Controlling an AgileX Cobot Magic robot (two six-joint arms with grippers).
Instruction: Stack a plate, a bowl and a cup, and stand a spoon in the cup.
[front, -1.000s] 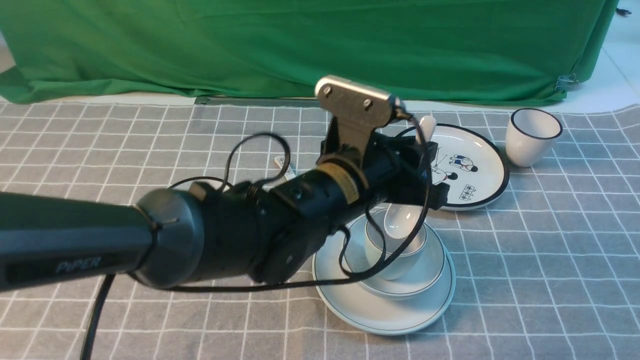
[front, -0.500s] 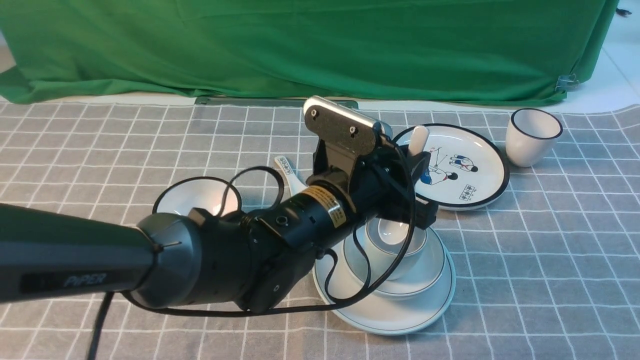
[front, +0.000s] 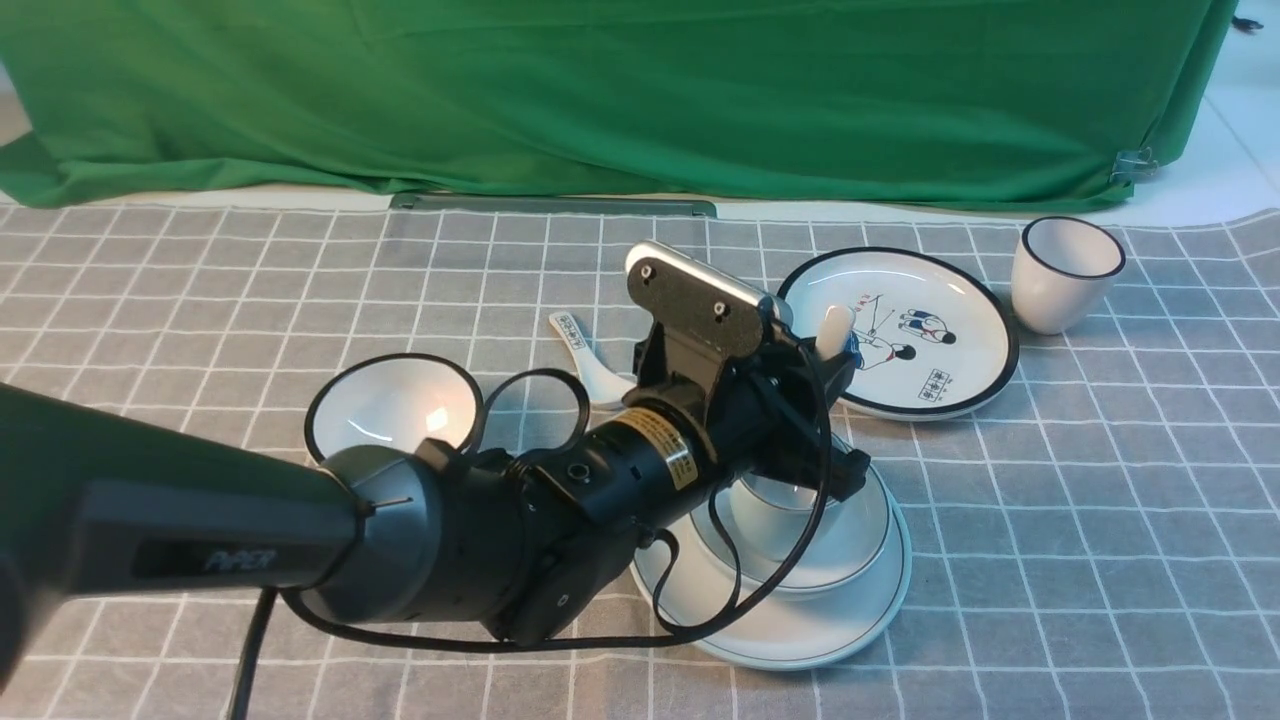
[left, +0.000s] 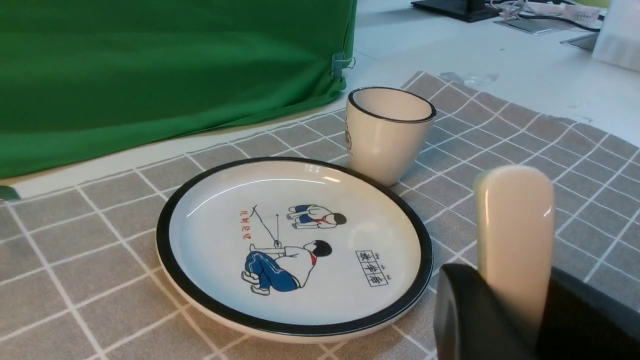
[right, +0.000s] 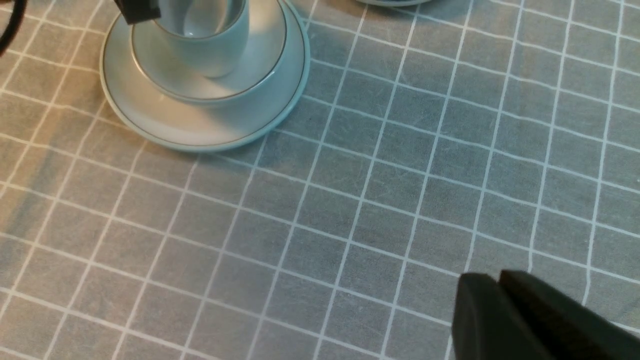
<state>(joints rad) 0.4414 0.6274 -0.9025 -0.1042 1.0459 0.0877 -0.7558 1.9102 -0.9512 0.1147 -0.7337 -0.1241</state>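
- Only the left wrist view shows the left tool (left: 517, 282) close up. Its two black fingers (left: 460, 310) flank the glossy handle of the spoon (left: 515, 225), which stands upright. I cannot tell whether they pinch it or sit just off it.
- The front view shows what lies under that tool: the cup (front: 790, 510) is directly beneath it, seated in the bowl (front: 865, 540), which rests on the plate (front: 800, 635). The tool hides the spoon's lower end.
- Only the right wrist view shows the right tool (right: 492, 280). Its tips are pressed together on nothing, above the bench's checked cloth (right: 350, 200) and well apart from the stack.
- Writing: "PiPER" is printed on the left arm (front: 235, 560), and the yellow label nearer its tool is too small to read. The cartoon plate (left: 295, 245), beyond the left tool, carries red characters and a boxed row of dark ones that I cannot make out.
- Count: two plates, two bowls, two cups, two spoons.
- The extras are the black-rimmed bowl (front: 395, 405) beside the left arm, the black-rimmed cup (left: 387, 132) just beside the cartoon plate, and the small printed spoon (front: 585, 355) near the left tool.
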